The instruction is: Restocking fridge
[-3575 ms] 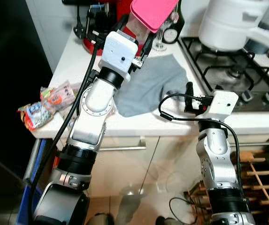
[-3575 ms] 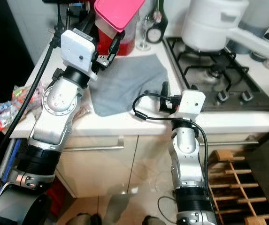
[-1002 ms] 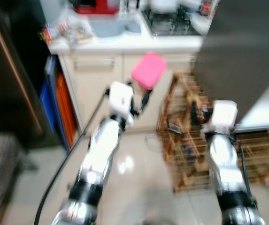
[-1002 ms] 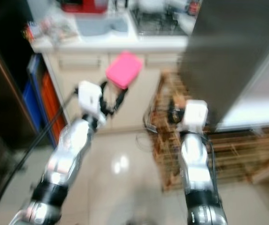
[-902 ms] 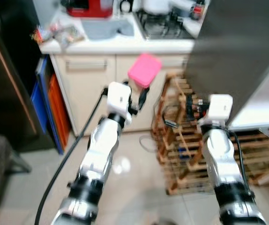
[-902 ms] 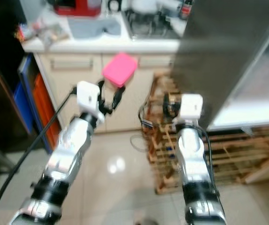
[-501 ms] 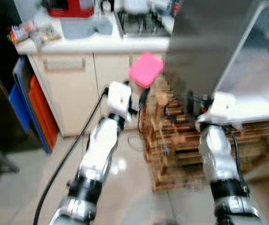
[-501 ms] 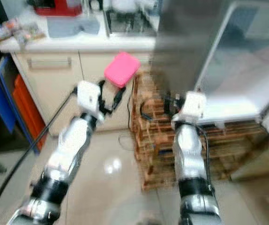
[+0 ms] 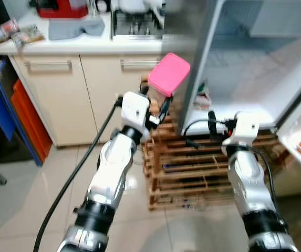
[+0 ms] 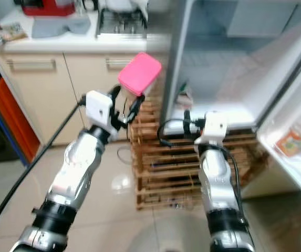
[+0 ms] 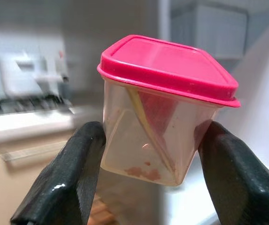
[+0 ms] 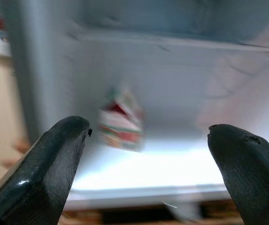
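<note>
Left wrist view shows your left gripper clamped on the pink-lidded tub, carried upright near the open fridge, presumably to avoid spills; right gripper spread wide, empty, facing a carton inside.

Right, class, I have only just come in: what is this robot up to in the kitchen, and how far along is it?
The robot stands before an open fridge, restocking it. Its left gripper is shut on a clear container with a pink lid, held up near the fridge's edge and not yet inside. The right gripper is open and empty, pointing at the lit shelf, where a small carton already stands. A wooden rack sits on the floor below.
</note>
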Robot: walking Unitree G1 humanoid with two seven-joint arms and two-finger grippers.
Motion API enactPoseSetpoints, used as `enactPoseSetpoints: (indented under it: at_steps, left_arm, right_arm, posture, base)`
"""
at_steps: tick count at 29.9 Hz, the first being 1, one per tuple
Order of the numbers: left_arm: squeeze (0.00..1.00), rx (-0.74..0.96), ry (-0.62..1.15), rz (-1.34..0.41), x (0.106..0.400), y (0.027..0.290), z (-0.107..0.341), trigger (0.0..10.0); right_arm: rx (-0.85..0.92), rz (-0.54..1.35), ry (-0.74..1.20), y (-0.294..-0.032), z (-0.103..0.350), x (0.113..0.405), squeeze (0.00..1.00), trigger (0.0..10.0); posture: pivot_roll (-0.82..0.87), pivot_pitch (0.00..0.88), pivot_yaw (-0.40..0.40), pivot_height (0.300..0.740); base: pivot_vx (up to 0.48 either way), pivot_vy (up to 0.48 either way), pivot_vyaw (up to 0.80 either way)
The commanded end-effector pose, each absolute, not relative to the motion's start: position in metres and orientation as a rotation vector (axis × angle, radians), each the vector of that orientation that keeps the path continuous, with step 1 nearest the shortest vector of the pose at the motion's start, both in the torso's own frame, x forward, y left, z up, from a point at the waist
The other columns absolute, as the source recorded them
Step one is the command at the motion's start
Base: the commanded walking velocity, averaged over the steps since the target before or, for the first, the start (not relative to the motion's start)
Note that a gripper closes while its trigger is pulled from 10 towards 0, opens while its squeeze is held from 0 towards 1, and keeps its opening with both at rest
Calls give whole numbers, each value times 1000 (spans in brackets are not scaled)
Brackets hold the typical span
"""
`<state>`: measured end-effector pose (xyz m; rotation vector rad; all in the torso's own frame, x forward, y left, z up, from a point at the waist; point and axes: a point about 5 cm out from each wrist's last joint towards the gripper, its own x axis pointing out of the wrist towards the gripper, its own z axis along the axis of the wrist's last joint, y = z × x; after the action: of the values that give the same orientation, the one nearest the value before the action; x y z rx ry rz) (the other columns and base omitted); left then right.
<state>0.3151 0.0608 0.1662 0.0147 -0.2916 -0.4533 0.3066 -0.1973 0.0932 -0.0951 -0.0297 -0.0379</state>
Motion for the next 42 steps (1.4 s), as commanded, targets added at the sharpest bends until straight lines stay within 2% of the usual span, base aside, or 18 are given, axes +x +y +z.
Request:
enactPoseSetpoints:
  at_steps: [1, 9, 13, 19, 33, 38, 42]
  left_arm:
    - [0, -2, -307, -437, 319, 59, 173, 10000]
    - [0, -33, -310, -416, 322, 60, 173, 10000]
    - [0, -37, -298, -433, 317, 56, 168, 10000]
    - [0, -29, -288, -435, 317, 59, 164, 10000]
    - [0, -10, -276, -466, 317, 57, 160, 10000]
    - [0, -6, -282, -456, 320, 59, 162, 10000]
    - [0, -4, -282, -454, 320, 61, 163, 10000]
  right_arm:
    - [-134, -69, 51, -218, 76, 293, 0, 10000]
    - [-255, -51, 140, -236, 50, 266, 0, 10000]
    - [-248, -152, 264, -260, 28, 251, 0, 10000]
    - [-306, -219, 296, -274, 25, 244, 0, 10000]
    - [-505, -440, 353, -334, 39, 242, 0, 10000]
    - [-517, -451, 325, -334, 42, 245, 0, 10000]
    - [-346, -342, 180, -302, 51, 263, 0, 10000]
  posture:
    - [-183, 0, -31, 740]
    - [-200, 0, -34, 740]
    - [-192, 0, -41, 740]
    - [-195, 0, -43, 740]
    - [-193, 0, -32, 740]
    - [-187, 0, -33, 740]
    - [-183, 0, -29, 740]
  base:
    - [368, 0, 0]
    - [46, 0, 0]
    - [0, 0, 0]
    - [0, 0, 0]
    - [0, 0, 0]
    - [0, 0, 0]
    - [0, 0, 0]
